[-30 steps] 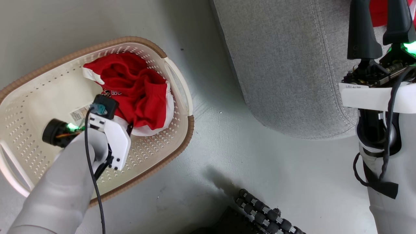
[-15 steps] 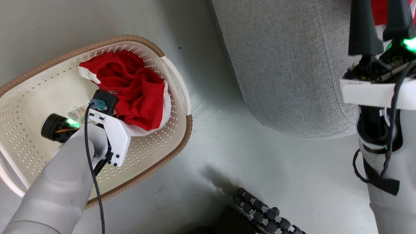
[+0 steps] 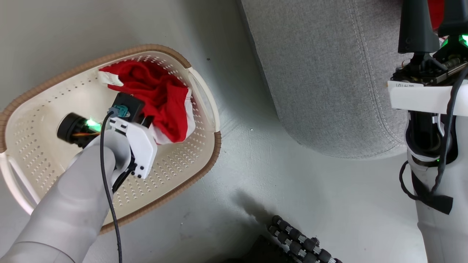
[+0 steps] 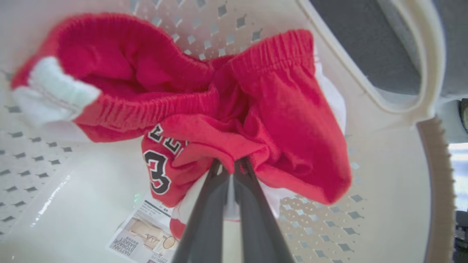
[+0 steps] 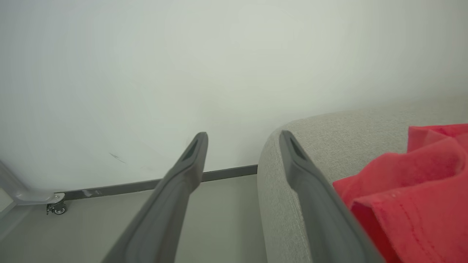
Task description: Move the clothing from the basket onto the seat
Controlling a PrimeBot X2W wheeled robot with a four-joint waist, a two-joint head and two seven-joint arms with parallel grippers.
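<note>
A red garment (image 3: 161, 91) of the clothing, with white trim and black-and-white lettering, lies bunched in the cream perforated basket (image 3: 44, 120) on the floor. My left gripper (image 4: 232, 166) reaches down into the basket and is shut on a fold of this garment (image 4: 285, 120). The grey seat (image 3: 329, 73) stands to the right of the basket. Another red piece (image 5: 413, 190) rests on the seat (image 5: 365, 117). My right gripper (image 5: 244, 136) is held open above the seat's edge, beside that piece, with nothing between its fingers (image 3: 416, 29).
A paper label (image 4: 146, 233) lies on the basket's floor under the garment. A dark ribbed part (image 3: 296, 241) sits low on the grey floor between basket and seat. A pale wall, a dark skirting (image 5: 226, 171) and a caster wheel (image 5: 58, 209) lie beyond the seat.
My left gripper has shut on the red garment, and the fabric has gathered and pulled up around the fingers. The head camera shifted slightly. The right gripper stays open.
</note>
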